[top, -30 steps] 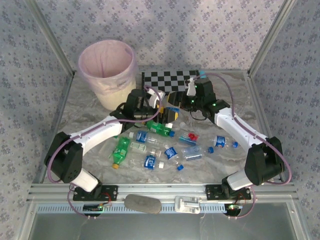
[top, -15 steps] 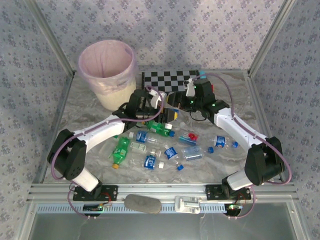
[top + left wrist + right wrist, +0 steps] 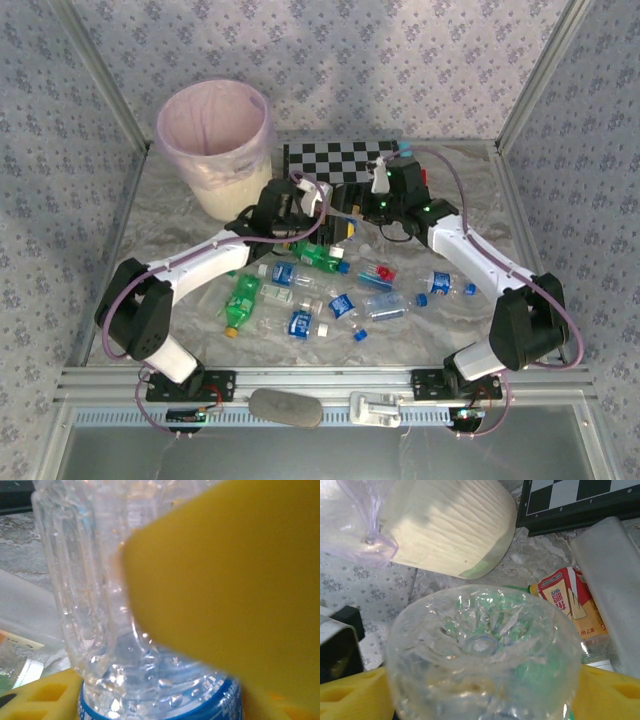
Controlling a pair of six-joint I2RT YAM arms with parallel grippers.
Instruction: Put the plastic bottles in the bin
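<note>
Clear ribbed plastic bottle with a blue label point(image 3: 100, 605), mid-table, is now clamped by the left gripper point(image 3: 322, 205), held still beside the right gripper point(image 3: 352, 205), whose hold I cannot tell: likely a handover toward the round cream-white bin point(image 3: 228, 190) at eleven o'clock.

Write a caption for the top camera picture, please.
Left gripper and right gripper meet near scattered clear and green plastic bottles, beside the round cream-white bin.
</note>
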